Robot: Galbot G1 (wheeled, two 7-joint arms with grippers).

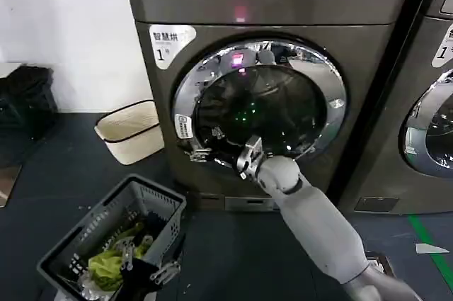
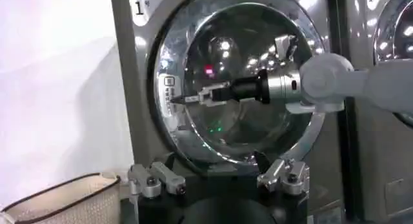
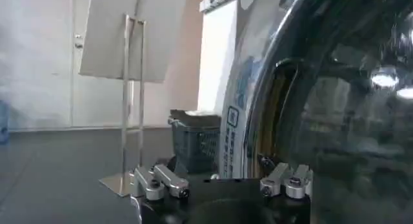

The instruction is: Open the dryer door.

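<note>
The dryer (image 1: 283, 3) is a dark grey machine with a "1" sticker and a pink light. Its round dryer door (image 1: 262, 103) has a chrome ring and dark glass and lies against the front. My right gripper (image 1: 202, 152) reaches across the glass to the door's lower left rim. From the left wrist view the right gripper (image 2: 184, 99) points at that rim of the door (image 2: 239, 44). Its fingers stand open (image 3: 219, 178), with the stickered ring (image 3: 231, 135) just ahead. My left gripper (image 1: 147, 267) hangs open and empty (image 2: 216, 177) low over the grey basket.
A grey laundry basket (image 1: 152, 191) with green clothes sits on the floor, front left. A cream basket (image 1: 131, 131) stands by the dryer's left side. A second similar machine (image 1: 432, 138) adjoins on the right. A sign stand (image 3: 129, 83) stands farther off.
</note>
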